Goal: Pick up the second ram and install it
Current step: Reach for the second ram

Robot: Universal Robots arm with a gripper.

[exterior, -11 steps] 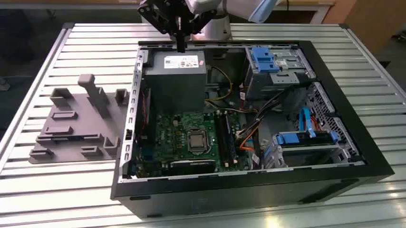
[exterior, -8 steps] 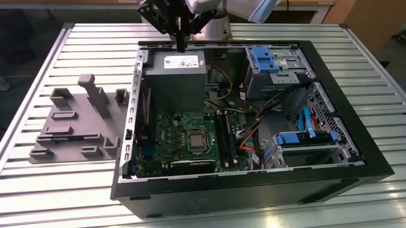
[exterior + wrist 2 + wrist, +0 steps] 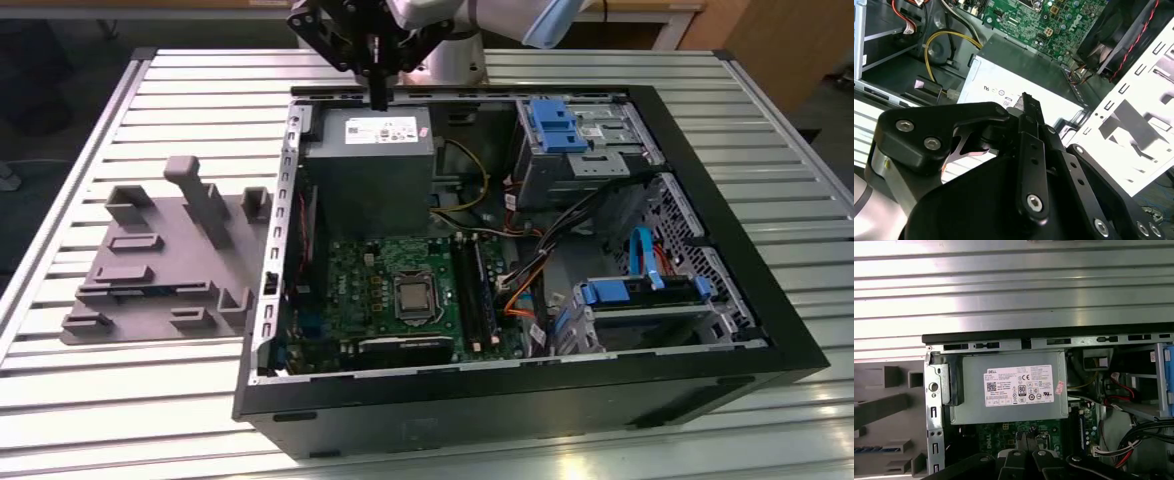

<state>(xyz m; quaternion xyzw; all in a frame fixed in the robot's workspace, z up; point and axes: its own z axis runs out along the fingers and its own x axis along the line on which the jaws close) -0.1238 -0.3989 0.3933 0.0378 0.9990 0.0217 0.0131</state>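
Second ram (image 3: 874,449): a thin blue-green strip standing on edge in a groove of the grey holder (image 3: 147,260), seen in the first wrist view. The holder lies on the slatted metal table (image 3: 134,420), just beside the open computer case (image 3: 534,400), on the exterior view's left. The gripper (image 3: 379,98) hangs above the far end of the case, over the grey power supply (image 3: 367,160) with its white label, well apart from the holder. In the second wrist view the black fingers (image 3: 1030,145) are pressed together into 1 narrow bar with nothing between them, their tip pointing at the power supply's labelled face. Inside the case, the green motherboard (image 3: 387,290) lies nearer the camera than the power supply, and long black slots (image 3: 474,290) run along its edge on the exterior view's right. 2 blue drive brackets (image 3: 554,125) and bundled cables occupy the case's side on the exterior view's right.
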